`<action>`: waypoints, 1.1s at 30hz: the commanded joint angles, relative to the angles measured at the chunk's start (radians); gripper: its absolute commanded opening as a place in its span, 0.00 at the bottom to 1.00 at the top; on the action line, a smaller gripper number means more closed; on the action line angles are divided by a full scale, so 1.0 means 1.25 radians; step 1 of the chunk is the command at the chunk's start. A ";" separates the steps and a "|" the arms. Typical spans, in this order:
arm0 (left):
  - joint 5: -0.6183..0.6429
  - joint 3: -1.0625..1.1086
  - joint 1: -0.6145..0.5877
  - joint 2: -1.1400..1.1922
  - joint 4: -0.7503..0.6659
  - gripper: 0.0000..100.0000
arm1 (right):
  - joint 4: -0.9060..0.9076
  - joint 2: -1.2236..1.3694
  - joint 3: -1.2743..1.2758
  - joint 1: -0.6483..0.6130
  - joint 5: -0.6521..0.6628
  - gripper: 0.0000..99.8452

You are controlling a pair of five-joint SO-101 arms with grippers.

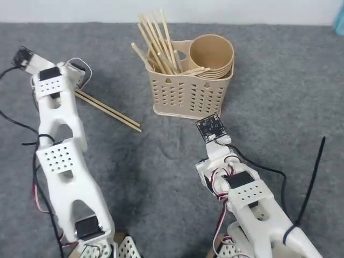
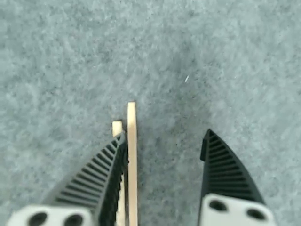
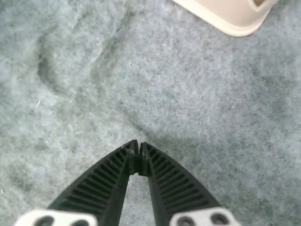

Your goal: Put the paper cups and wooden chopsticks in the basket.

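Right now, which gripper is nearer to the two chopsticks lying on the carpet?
Left. The left gripper is open over the chopsticks, one finger beside them. The right gripper is shut over carpet near the basket, away from them.

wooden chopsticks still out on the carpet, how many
2. Both thin wooden chopsticks lie side by side on the grey carpet left of the beige slotted plastic basket, one end against a finger of the open left gripper. The left arm could hide another.

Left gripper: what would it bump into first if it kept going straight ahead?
Probably the wooden chopsticks beside one finger of the left gripper, lying on the grey carpet; depth is unclear.
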 commanded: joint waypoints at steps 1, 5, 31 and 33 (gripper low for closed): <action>0.009 -0.002 0.001 -0.009 -0.026 0.24 | -0.024 -0.004 -0.007 0.006 0.012 0.01; 0.009 -0.009 0.001 0.039 -0.027 0.24 | -0.024 -0.004 -0.009 0.006 0.012 0.01; 0.005 -0.368 -0.017 0.207 0.398 0.24 | -0.023 -0.004 -0.009 0.006 0.012 0.01; -0.010 -0.396 -0.017 0.210 0.423 0.24 | -0.023 -0.004 -0.009 0.006 0.012 0.01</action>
